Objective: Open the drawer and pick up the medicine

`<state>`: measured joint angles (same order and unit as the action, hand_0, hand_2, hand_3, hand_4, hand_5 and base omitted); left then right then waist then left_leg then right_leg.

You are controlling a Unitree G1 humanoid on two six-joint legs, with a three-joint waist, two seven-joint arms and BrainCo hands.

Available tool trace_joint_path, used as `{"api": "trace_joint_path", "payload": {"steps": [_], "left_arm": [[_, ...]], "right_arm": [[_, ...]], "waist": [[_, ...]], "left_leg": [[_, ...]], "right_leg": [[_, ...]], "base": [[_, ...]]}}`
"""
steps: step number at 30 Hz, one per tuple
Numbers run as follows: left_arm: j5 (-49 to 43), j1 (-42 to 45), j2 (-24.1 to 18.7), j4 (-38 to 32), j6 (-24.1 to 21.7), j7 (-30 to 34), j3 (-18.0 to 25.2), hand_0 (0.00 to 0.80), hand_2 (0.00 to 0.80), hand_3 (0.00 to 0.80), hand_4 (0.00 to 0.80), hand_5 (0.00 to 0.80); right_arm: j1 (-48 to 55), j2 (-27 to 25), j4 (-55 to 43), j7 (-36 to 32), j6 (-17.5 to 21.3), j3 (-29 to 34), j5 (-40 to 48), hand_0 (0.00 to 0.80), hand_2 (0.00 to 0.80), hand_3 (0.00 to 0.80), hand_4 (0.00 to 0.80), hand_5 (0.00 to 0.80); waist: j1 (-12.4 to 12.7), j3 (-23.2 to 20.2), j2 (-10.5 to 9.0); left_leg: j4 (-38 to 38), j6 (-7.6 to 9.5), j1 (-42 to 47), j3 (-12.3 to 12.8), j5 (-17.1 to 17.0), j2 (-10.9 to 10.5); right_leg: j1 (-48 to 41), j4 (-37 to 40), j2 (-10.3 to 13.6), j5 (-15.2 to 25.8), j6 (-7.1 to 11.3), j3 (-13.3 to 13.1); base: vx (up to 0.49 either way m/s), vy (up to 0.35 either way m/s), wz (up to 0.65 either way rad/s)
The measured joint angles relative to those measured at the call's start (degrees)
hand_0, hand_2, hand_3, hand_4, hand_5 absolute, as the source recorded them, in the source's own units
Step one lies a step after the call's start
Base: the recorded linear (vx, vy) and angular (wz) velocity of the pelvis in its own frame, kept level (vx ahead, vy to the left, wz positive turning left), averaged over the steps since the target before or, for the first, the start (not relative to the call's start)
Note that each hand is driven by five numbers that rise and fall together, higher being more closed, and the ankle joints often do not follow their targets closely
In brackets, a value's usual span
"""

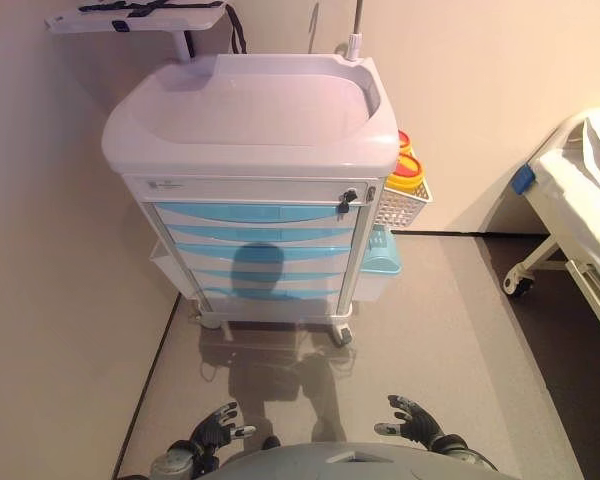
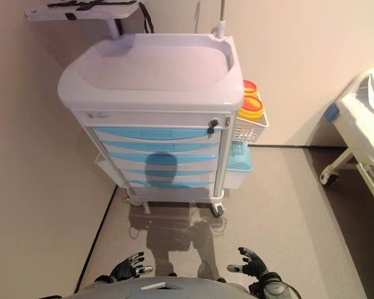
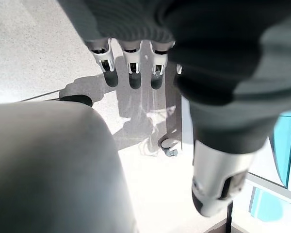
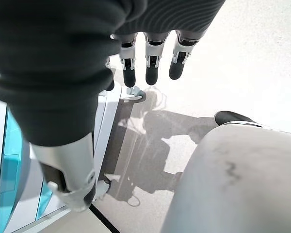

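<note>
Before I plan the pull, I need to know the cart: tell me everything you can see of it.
The medical cart stands upright on castors against the wall, ahead of both hands. It looks like pale plastic, with a raised-rim tray top and a stack of light blue drawers, all shut. A key lock sits at the upper right of its front. A white wire basket holding yellow containers hangs on its right side. Nothing touches its front.

Beige walls (image 1: 60, 250) meet a grey floor (image 1: 440, 330), with a white bed (image 1: 590, 190) along the right side.

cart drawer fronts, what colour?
Light blue drawer fronts in a white cart frame; clearest in the left eye view.
</note>
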<state>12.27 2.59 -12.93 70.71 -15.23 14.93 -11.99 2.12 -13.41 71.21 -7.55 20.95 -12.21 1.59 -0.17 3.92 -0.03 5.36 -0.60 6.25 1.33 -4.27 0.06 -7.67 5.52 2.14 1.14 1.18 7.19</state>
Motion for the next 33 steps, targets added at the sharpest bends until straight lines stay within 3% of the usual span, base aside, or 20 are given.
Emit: {"api": "trace_joint_path", "payload": {"steps": [20,25,33], "left_arm": [[4.21,0.1,0.14,0.92,-0.04,-2.11,2.0,0.0,0.0,0.0,0.0,0.0],[7.15,-1.74,0.06,0.96,-0.04,-2.44,2.87,0.0,0.0,0.0,0.0,0.0],[17.2,-12.67,-0.67,0.11,-1.52,-3.19,4.28,0.0,0.0,0.0,0.0,0.0]], "right_arm": [[0.12,0.17,0.48,1.28,0.12,0.05,-0.02,0.0,0.0,0.0,0.0,0.0],[-0.89,0.02,0.46,2.16,0.58,0.0,0.01,0.0,0.0,0.0,0.0,0.0],[-9.33,-0.49,-0.15,4.2,1.47,-1.64,0.08,0.0,0.0,0.0,0.0,0.0]], "waist": [[0.02,2.09,-0.73],[0.11,4.97,-1.02],[0.07,14.82,-2.74]], "left_leg": [[-0.1,0.26,0.01,0.02,0.26,-0.05],[-0.86,0.32,-2.59,0.21,0.01,-0.08],[-7.49,1.24,-11.49,2.55,0.74,-0.73]], "right_leg": [[0.2,-0.27,0.0,-0.01,0.0,-0.35],[3.63,-2.15,0.03,-0.08,0.03,-0.79],[14.64,-11.17,0.76,-0.95,0.6,-3.75]], "base": [[0.069,0.029,-0.01],[-0.048,0.074,-0.06],[-0.088,0.113,-0.14]]}}
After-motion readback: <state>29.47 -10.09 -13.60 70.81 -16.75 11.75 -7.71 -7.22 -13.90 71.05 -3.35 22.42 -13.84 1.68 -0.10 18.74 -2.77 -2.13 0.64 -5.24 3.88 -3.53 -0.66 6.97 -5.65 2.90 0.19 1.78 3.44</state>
